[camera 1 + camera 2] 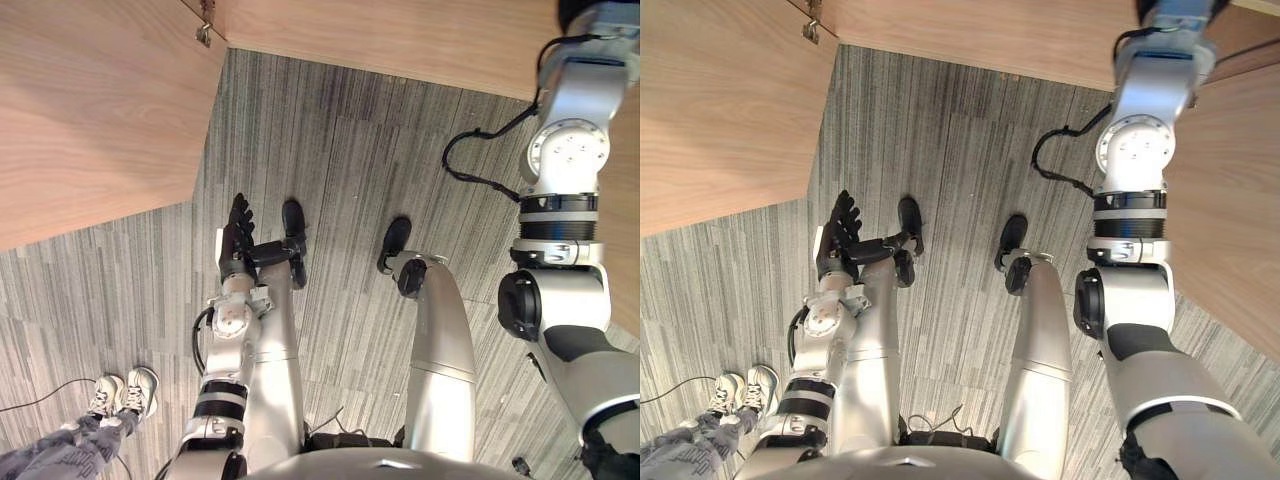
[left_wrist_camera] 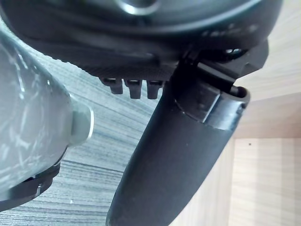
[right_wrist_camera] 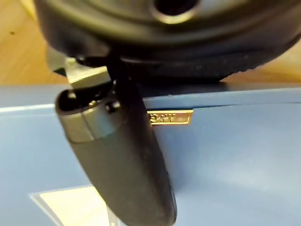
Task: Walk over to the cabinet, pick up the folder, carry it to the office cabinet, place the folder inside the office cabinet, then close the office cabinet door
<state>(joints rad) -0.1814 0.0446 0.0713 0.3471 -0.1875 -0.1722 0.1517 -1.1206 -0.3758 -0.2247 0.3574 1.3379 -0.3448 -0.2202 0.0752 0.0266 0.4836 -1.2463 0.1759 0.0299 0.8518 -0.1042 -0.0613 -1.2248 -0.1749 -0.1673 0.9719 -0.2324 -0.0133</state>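
The right hand (image 3: 122, 160) is on an arm that is raised high and cut off at the upper edge of the eye views. In its wrist view the thumb lies flat across the blue face of the folder (image 3: 235, 155), which stands directly behind the thumb. Pale wood shows past the folder's upper edge. A small gold label (image 3: 170, 117) sits just beside the thumb, and a pale label (image 3: 70, 205) is partly covered by it. The fingers are hidden, so I cannot tell if this hand really grips the folder.

The left hand (image 1: 238, 235) hangs low over the grey carpet (image 1: 350, 150), with fingers straight and relaxed, holding nothing. Ahead of it stands the wooden cabinet (image 1: 90, 110). Behind this hand a person's shoes (image 1: 125, 392) stand on the carpet, and the legs are cut off at the edge.
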